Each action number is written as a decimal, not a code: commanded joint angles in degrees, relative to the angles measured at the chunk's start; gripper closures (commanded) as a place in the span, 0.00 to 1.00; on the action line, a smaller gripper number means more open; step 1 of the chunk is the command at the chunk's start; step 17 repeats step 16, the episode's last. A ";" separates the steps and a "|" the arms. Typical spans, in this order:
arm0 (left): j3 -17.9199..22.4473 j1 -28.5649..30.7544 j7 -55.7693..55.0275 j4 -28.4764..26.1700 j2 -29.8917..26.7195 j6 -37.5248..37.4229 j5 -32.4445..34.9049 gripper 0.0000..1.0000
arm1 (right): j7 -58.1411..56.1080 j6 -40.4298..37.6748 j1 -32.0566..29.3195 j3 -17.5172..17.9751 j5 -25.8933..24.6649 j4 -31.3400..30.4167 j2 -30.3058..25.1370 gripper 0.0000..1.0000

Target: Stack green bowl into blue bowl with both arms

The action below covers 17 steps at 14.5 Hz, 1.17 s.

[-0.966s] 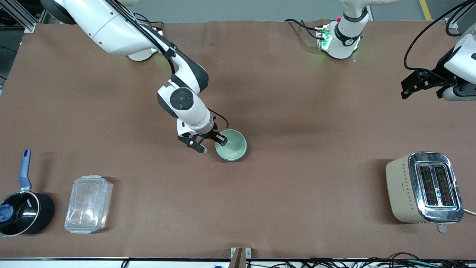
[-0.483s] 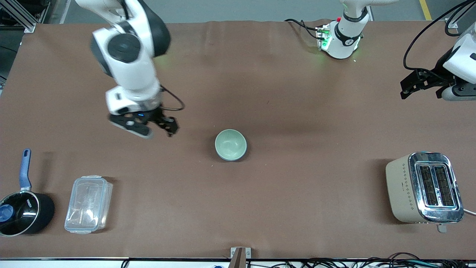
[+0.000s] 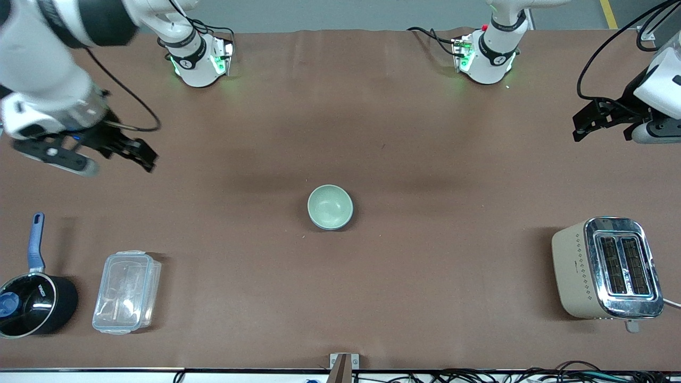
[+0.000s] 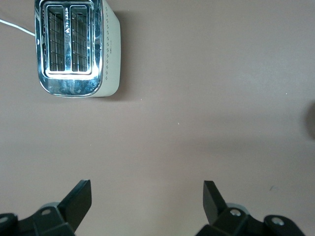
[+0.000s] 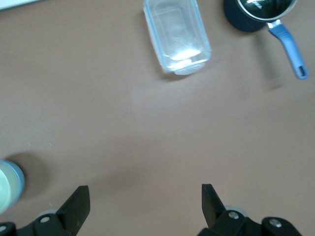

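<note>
Fingers spread wide on both black two-finger grippers, right point(image 3: 106, 154) and left point(image 3: 585, 125), at opposite table ends; one pale mint-green bowl point(image 3: 330, 206) sat mid-table inside one sky-blue bowl point(image 5: 18, 178).

Matte green bowl point(image 3: 330, 207), chrome-topped toaster point(image 3: 606, 268)

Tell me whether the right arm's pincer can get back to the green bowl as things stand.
Probably yes. The right pincer hangs open over bare table toward its arm's end, and nothing stands between it and the green bowl, which sits nested in the blue bowl mid-table. The left pincer waits aside.
</note>
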 commanded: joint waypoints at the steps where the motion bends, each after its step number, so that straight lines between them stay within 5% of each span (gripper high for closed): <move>1: 0.20 -0.06 0.62 0.83 -0.38 -0.24 -0.70 0.00 | -13.06 -7.72 0.09 -7.59 4.95 3.66 -2.68 0.00; 4: 0.20 0.03 0.53 1.10 -0.38 -0.24 -0.53 0.00 | -19.17 -13.97 -0.34 -10.87 5.40 13.41 -1.11 0.00; 17: 0.20 -0.15 0.18 2.50 0.50 -0.33 0.00 0.00 | -19.08 -12.23 -1.14 -10.43 6.37 13.87 1.88 0.00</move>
